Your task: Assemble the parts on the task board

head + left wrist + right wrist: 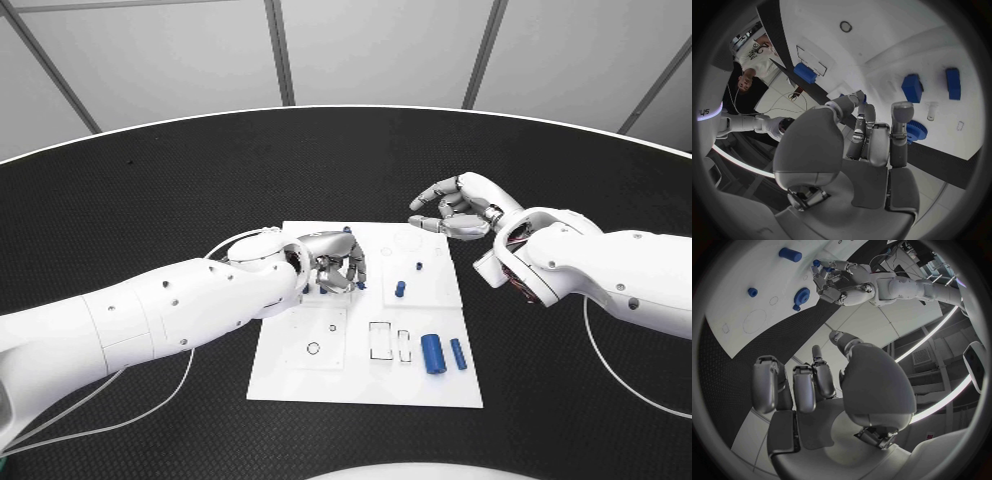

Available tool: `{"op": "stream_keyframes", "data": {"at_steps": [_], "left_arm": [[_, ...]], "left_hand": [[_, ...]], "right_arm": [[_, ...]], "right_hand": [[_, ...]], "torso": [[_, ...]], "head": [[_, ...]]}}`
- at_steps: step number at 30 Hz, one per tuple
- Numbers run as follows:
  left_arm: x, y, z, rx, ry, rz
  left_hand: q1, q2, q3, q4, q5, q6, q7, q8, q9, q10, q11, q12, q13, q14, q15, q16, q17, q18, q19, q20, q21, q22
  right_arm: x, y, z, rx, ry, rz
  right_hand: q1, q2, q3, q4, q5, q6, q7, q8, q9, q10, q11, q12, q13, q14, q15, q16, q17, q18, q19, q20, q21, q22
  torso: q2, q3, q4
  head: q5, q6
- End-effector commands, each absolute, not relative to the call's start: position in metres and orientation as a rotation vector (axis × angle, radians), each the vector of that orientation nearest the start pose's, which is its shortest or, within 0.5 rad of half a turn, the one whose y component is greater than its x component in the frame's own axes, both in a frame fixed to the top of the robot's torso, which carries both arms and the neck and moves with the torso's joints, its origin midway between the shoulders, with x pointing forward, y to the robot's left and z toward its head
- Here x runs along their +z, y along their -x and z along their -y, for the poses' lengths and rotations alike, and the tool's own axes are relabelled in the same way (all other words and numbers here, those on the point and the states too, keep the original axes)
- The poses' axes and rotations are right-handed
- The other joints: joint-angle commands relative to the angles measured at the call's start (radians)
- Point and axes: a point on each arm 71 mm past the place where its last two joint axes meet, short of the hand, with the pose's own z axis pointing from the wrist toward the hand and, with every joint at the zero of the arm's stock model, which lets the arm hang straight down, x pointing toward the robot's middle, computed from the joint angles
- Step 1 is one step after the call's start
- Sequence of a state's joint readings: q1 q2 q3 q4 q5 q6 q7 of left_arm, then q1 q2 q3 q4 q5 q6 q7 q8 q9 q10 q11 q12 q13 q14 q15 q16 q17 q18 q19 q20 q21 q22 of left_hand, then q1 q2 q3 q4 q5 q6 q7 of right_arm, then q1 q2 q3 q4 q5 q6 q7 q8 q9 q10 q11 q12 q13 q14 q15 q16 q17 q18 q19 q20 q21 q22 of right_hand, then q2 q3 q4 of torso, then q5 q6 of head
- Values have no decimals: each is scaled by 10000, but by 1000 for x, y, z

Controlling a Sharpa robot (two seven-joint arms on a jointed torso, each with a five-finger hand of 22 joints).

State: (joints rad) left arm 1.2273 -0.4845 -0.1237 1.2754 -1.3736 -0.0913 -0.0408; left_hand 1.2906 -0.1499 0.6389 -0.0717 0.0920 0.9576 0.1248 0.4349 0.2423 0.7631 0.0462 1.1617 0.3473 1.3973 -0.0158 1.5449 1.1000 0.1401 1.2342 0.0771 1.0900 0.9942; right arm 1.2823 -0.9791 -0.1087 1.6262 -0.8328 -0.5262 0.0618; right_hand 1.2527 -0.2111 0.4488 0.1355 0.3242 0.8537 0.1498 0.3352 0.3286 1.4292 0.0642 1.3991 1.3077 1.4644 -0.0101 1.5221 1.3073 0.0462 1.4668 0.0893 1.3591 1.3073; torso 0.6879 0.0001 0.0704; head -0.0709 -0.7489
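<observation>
White task board [289,375] lies flat mid-table on the black table [173,190], long axis running away from the robot. Two blue cylinders [431,353] lie side by side at its near right corner, long axes parallel to the board's length; the thicker one is on the left, the thinner one [459,354] just beside it. A short blue peg [400,290] stands upright further up the board, and a smaller blue stud [418,266] stands beyond it.

Left hand [335,262] is over the board's upper left area, fingers [902,131] curled downward close together. In the left wrist view a blue gear-like round part [916,131] sits right at the fingertips; it lies on the board, neither gripped nor touched.

Right hand [459,206] hovers off the board's far right corner, above the table, fingers [804,389] loosely curled inward, nothing in them.
</observation>
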Motion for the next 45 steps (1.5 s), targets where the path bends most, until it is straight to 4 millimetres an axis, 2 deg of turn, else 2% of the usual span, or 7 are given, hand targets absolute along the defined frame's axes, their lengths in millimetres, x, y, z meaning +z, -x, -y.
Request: {"op": "stream_keyframes", "data": {"at_steps": [1,13,28,45], "left_arm": [[-217,-503,-80,-8003,-3492,-18904],[-202,-512,-101,-7845,-2701,-18745],[-203,-523,-128,-7279,-2146,-18759],[-205,-528,-145,-6851,-1878,-18880]], "left_hand": [[-6,-101,-19,56,-27,22,-54,64,12,87,17,61,12,76,-1,41,-11,56,65,-13,73,16],[-20,-129,-45,67,-36,28,-58,64,15,96,16,72,16,78,-3,40,-19,55,73,-15,74,15],[-115,-211,-173,157,-65,32,-74,48,22,112,11,107,32,80,-6,30,-54,56,84,-20,56,-11],[-117,-223,-194,167,-61,31,-80,43,22,112,7,112,35,65,-9,25,-103,58,83,-22,47,-21]], "right_arm": [[-155,-474,247,9242,-4261,-15408],[-155,-475,248,9229,-4261,-15406],[-156,-475,248,9234,-4253,-15412],[-156,-475,248,9222,-4255,-15414]], "right_hand": [[-53,57,2,38,68,52,0,45,-16,41,-19,55,940,839,-56,-8,1693,87,261,-63,16,588],[-56,63,4,44,68,56,-3,52,-18,44,-22,59,943,838,-58,-10,1691,87,263,-65,16,591],[-56,63,4,44,68,56,-3,52,-18,44,-22,59,943,838,-58,-10,1691,87,263,-65,16,591],[-56,63,4,44,68,56,-3,52,-18,44,-22,59,943,838,-58,-10,1691,87,263,-65,16,591]], "torso": [[-4,8,12],[-3,13,4],[16,2,-7],[-2,25,-15]], "head": [[10,10],[53,55],[105,90],[133,64]]}}
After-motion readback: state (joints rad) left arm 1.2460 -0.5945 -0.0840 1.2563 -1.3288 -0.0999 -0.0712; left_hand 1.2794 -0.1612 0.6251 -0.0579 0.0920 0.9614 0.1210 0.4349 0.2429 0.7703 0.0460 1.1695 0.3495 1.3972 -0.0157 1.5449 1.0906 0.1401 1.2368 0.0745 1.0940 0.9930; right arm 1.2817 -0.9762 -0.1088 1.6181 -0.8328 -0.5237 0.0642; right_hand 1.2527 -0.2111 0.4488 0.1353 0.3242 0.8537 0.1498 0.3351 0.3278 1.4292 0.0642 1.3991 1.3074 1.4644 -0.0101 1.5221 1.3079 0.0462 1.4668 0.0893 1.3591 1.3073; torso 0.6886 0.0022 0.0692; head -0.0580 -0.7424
